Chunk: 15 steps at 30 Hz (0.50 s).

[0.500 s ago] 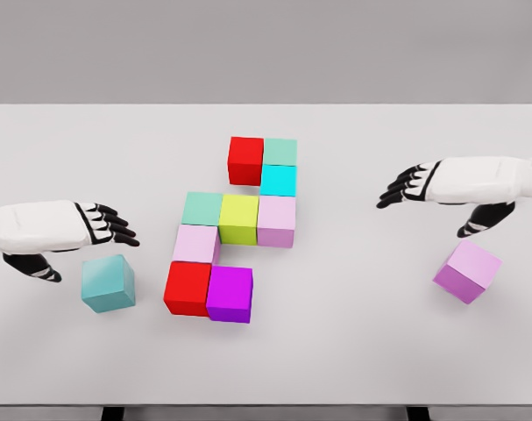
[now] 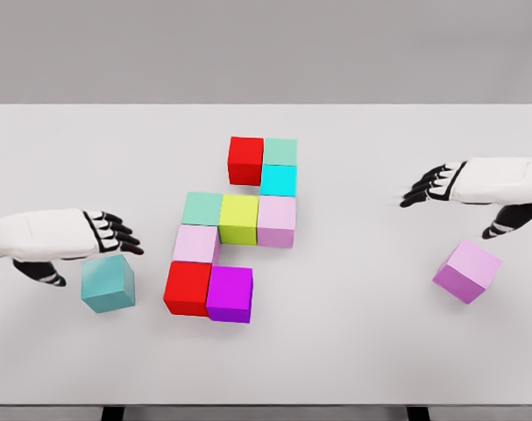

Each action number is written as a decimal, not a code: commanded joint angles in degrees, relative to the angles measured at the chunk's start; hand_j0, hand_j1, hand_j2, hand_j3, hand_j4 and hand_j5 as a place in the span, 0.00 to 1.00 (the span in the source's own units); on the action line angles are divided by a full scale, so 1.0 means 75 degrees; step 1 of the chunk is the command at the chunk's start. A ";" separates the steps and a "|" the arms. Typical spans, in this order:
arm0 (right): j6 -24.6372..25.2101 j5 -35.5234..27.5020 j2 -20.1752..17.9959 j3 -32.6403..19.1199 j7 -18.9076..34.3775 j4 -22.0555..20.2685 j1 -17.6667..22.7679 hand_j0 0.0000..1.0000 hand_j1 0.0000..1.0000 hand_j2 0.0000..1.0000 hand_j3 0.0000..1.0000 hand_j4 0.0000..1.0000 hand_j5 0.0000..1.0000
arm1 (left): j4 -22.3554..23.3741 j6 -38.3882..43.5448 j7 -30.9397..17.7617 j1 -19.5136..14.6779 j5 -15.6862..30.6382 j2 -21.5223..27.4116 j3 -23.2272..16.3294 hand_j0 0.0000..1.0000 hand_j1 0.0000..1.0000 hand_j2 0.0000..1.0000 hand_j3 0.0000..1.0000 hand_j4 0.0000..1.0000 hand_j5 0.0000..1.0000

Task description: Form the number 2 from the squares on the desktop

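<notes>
On the white rectangular desk (image 2: 353,351) nine coloured cubes stand pressed together near the middle, laid out in the shape of a 2. The top row is a red cube (image 2: 245,160) with a mint-green cube (image 2: 280,152) touching its right side. Directly in front of the mint-green one sits a bright cyan cube (image 2: 279,181). The middle row runs from a pale green cube (image 2: 202,209) on the left, through a yellow-green cube (image 2: 238,218), to a pale pink cube (image 2: 276,221) on the right, just below the cyan one. Under the pale green cube is a second pale pink cube (image 2: 195,245), and the bottom row is a second red cube (image 2: 187,288) touching a vivid purple cube (image 2: 230,294) on its right.

Two cubes lie apart from the figure. A teal cube (image 2: 108,283) sits well to the left of the bottom row, slightly turned. A lilac cube (image 2: 467,271) sits well to the right, rotated (one corner points toward the camera).

The left hand (image 2: 103,232) hovers just above and behind the teal cube, its black fingers (image 2: 125,239) stretched out toward the figure and loosely spread, thumb hanging down; it holds nothing. The right hand (image 2: 441,184) hangs above the desk, behind the lilac cube and apart from it, fingers likewise extended and slightly spread, thumb pointing down, empty.
</notes>
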 commanded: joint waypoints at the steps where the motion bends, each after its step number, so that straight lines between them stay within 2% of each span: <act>1: 0.0019 -0.0046 -0.0199 0.0000 -0.0003 -0.0022 0.0000 1.00 1.00 1.00 1.00 1.00 1.00 | 0.0043 0.0019 0.0002 0.0000 0.0022 -0.0050 -0.0109 1.00 1.00 1.00 1.00 1.00 1.00; 6: 0.0019 -0.0046 -0.0597 0.0047 -0.0003 -0.0022 0.0081 1.00 1.00 1.00 1.00 1.00 1.00 | 0.0114 0.0019 0.0002 0.0023 0.0022 -0.0062 -0.0132 1.00 1.00 1.00 1.00 1.00 1.00; 8: 0.0019 -0.0046 -0.0796 0.0059 -0.0239 -0.0022 0.0199 1.00 1.00 1.00 1.00 1.00 1.00 | 0.0161 0.0019 0.0002 0.0023 0.0022 -0.0062 -0.0132 1.00 1.00 1.00 1.00 1.00 1.00; 11: 0.0019 -0.0046 -0.0925 0.0070 -0.0603 0.0001 0.0351 1.00 1.00 1.00 1.00 1.00 1.00 | 0.0184 0.0019 0.0002 0.0023 0.0022 -0.0062 -0.0144 1.00 1.00 1.00 1.00 1.00 1.00; 15: 0.0019 -0.0046 -0.0972 0.0082 -0.0708 0.0025 0.0480 1.00 1.00 1.00 1.00 1.00 1.00 | 0.0161 0.0019 0.0002 0.0023 0.0022 -0.0062 -0.0132 1.00 1.00 1.00 1.00 1.00 1.00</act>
